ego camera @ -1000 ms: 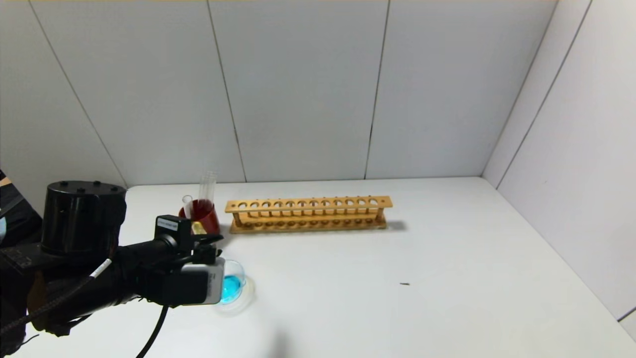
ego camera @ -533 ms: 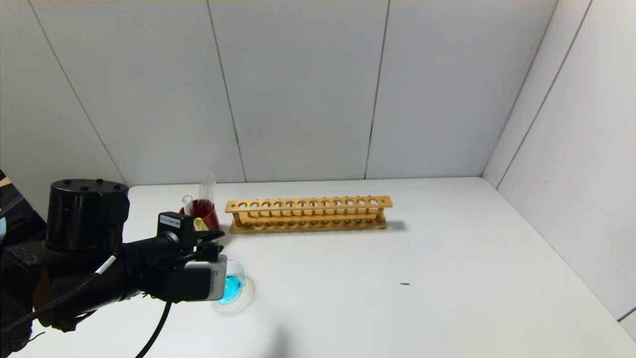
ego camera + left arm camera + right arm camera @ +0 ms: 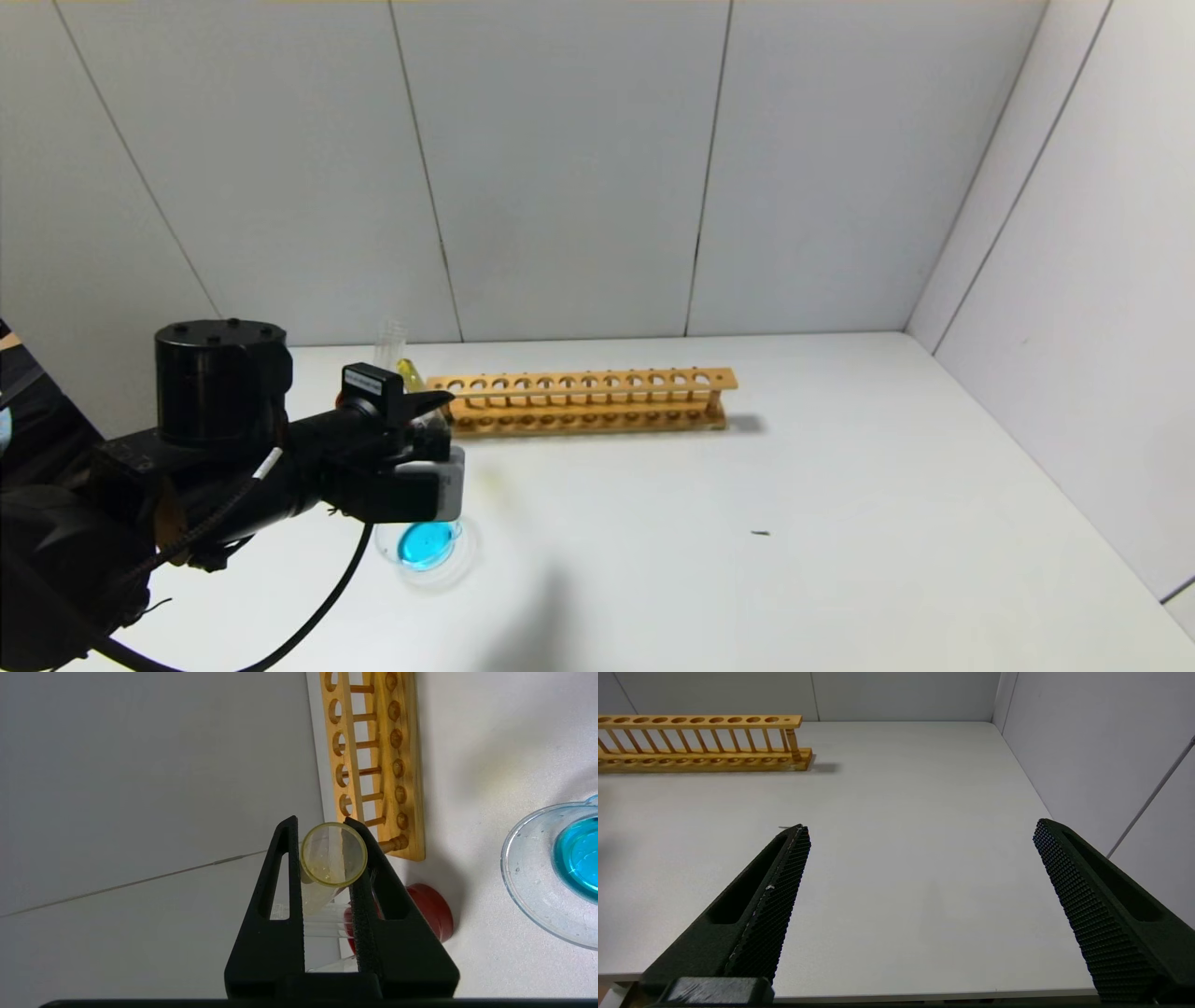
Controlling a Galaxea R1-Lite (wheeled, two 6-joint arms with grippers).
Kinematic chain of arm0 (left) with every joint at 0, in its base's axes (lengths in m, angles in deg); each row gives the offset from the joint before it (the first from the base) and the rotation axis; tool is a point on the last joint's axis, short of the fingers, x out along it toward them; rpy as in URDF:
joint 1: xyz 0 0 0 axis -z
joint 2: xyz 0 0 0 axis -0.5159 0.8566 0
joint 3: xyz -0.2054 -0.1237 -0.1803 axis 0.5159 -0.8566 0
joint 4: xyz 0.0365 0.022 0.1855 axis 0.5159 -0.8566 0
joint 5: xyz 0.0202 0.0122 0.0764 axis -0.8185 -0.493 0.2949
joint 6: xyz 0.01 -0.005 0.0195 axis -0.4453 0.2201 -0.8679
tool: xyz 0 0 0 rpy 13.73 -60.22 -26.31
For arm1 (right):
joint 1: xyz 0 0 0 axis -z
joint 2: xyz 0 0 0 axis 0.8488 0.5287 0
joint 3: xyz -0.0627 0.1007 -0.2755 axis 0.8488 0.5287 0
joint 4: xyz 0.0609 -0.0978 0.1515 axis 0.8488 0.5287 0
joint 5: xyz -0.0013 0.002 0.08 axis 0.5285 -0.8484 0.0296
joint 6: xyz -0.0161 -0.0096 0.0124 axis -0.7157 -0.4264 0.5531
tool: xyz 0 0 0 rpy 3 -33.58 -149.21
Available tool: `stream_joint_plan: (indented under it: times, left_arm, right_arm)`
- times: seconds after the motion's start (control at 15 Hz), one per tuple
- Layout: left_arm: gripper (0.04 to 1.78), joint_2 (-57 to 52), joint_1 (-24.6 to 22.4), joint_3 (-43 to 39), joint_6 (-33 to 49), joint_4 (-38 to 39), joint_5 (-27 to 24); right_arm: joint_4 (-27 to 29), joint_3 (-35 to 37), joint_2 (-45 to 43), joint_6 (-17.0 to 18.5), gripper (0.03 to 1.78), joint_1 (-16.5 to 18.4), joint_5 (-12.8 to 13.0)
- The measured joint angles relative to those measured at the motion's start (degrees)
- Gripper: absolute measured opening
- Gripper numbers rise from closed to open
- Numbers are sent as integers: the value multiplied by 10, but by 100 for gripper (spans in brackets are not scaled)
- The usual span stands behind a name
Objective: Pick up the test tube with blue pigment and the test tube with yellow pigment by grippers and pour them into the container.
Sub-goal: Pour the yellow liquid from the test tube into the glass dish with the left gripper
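Jaws of left gripper [image 3: 332,851]: clenched on the test tube with yellow pigment [image 3: 332,856], mouth facing the wrist camera, tube lifted clear of the red cup [image 3: 432,910]. Container [image 3: 528,877]: on the bench, off to one side of the jaws, holding blue liquid. Right gripper [image 3: 920,858]: jaws released, idle over bare bench. Risk: smooth glass may slip in the grip; tilting before reaching the dish would spill yellow.

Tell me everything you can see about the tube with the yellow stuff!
The yellow tube is a thin, clear glass tube with a round, yellow-tinted open mouth. The left gripper has it clamped between its two black fingers, one on each side. It has been lifted above the red cup, where other clear tubes stand, and sits close to the end of the wooden rack. In the head view yellow shows inside it.
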Motion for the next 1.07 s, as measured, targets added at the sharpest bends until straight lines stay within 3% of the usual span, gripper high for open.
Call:
stream_joint_plan:
  times: [0.6, 1.07]
  left_arm:
    - [34, 20, -80, -9, -79, 4, -68]
    - [34, 26, -106, -10, -113, 4, -91]
  right_arm:
    - [0, 0, 0, 0, 175, 0, 0]
    - [0, 0, 0, 0, 175, 0, 0]
